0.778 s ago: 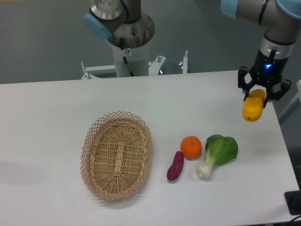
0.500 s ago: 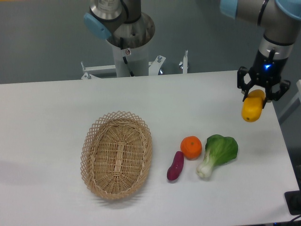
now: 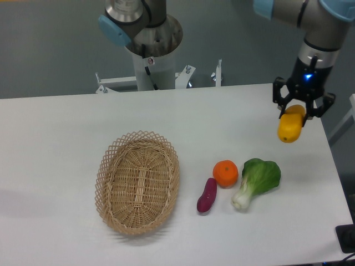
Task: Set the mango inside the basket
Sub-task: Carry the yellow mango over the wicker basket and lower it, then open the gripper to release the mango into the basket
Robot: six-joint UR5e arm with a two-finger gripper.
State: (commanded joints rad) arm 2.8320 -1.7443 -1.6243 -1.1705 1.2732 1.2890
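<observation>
- Gripper (image 3: pixel 298 109): positioned over the far right part of the table (image 3: pixel 66 133), pointing downward, with a blue indicator light lit on the wrist above it. The two black fingers (image 3: pixel 279 100) are closed around the upper end of the mango, one on each side.
- Mango (image 3: pixel 290 127): held in the gripper, hanging lengthwise below the fingers. Its lower end is yellow; the upper end, between the fingers, shades to orange. It appears clear of the table surface, though contact cannot be confirmed from this angle.
- Basket (image 3: pixel 138 182): oval, woven, light tan, with an open lattice rim. It rests on the table left of centre, well apart from the mango and gripper. Nothing is seen inside it.
- Orange (image 3: pixel 226 173): round, resting on the table to the right of the basket, between basket and mango in the horizontal sense, nearer the front edge than the mango.
- Sweet potato (image 3: pixel 207 195): small, purple, lying tilted just below and to the left of the orange, very close to it; contact cannot be determined.
- Leafy green vegetable (image 3: pixel 257 180): white stem and green leaves, lying just right of the orange, below the suspended mango.
- Arm base column (image 3: pixel 151 52): mounted behind the far table edge, above the basket's position.
</observation>
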